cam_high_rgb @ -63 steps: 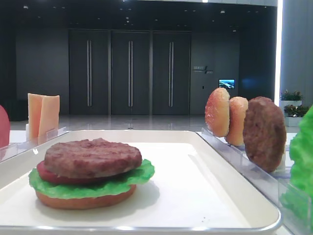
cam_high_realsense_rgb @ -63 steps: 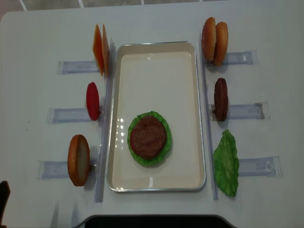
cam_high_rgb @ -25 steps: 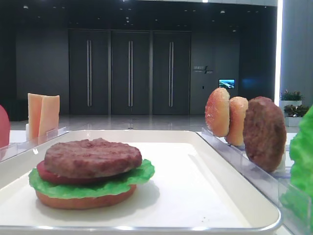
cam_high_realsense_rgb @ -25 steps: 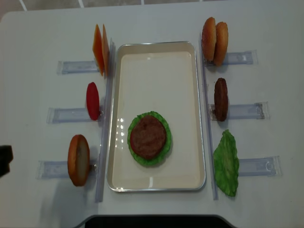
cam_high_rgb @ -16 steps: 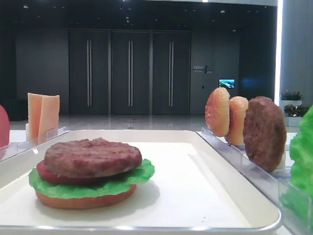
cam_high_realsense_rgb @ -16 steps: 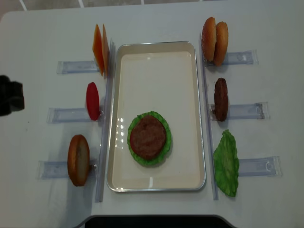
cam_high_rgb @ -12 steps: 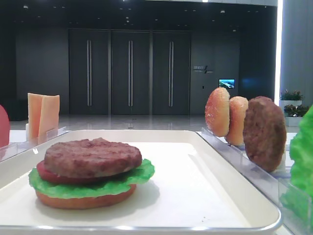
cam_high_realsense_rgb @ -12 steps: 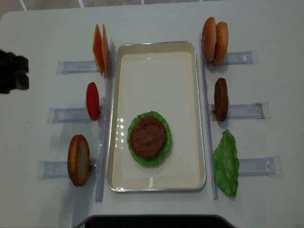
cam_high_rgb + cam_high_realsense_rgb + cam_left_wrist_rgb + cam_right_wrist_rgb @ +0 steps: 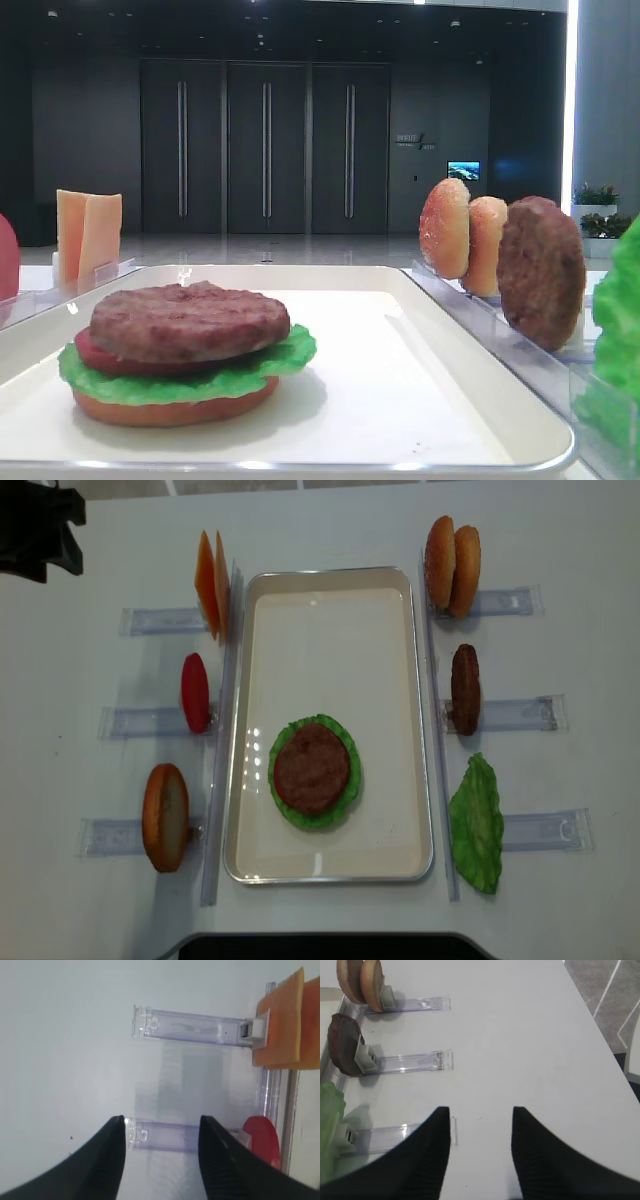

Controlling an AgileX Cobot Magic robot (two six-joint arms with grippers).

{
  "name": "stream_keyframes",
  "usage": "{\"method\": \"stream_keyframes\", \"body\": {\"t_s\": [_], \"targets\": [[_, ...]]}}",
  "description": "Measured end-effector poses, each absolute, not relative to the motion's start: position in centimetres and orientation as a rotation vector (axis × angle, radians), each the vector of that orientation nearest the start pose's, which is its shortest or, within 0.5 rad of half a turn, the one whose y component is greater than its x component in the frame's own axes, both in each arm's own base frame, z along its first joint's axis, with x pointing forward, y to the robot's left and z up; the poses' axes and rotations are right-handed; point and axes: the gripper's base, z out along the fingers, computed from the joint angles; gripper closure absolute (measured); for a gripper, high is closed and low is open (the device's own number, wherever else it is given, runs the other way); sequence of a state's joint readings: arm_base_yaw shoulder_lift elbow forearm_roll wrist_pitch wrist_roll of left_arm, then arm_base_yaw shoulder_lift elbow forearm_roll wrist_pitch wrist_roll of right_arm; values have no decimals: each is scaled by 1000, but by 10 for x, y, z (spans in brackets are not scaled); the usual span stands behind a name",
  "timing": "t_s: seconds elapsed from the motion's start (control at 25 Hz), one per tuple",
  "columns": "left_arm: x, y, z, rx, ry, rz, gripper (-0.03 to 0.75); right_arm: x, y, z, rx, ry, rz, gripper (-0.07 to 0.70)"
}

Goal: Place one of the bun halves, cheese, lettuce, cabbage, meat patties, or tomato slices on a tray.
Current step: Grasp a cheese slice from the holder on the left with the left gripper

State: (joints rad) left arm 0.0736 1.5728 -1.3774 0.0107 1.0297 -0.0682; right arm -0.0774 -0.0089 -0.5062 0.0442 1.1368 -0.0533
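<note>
The white tray (image 9: 330, 630) holds a stack: a meat patty (image 9: 312, 768) on a tomato slice, lettuce and a bun half. Two cheese slices (image 9: 212, 598) stand in the far left rack, a tomato slice (image 9: 195, 692) in front of them and a bun half (image 9: 165, 816) nearest. On the right stand two bun halves (image 9: 452, 565), a meat patty (image 9: 465, 688) and lettuce (image 9: 477, 823). My left arm (image 9: 38, 530) is at the far left corner. Its gripper (image 9: 161, 1122) is open and empty, left of the cheese (image 9: 282, 1025). My right gripper (image 9: 480, 1112) is open over bare table, right of the lettuce rack.
Clear plastic racks (image 9: 150, 620) stick out from both long sides of the tray. The table's right edge (image 9: 600, 1035) drops to the floor close beside my right gripper. A clear rack end (image 9: 150, 1135) lies between the left gripper's fingers, below them.
In the overhead view my left arm has travelled from the near left edge up the table's left side to the far left corner. Its jaws stayed open. Nothing else moved.
</note>
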Motion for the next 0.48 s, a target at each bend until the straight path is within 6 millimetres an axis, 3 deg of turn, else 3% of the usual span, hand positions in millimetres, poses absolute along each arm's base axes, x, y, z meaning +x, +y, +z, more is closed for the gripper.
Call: {"method": "stream_keyframes", "body": {"t_s": [0.48], "targets": [[401,34,306,-176,2750,76,353,-10,4,273,21,2104,-25,346]]}}
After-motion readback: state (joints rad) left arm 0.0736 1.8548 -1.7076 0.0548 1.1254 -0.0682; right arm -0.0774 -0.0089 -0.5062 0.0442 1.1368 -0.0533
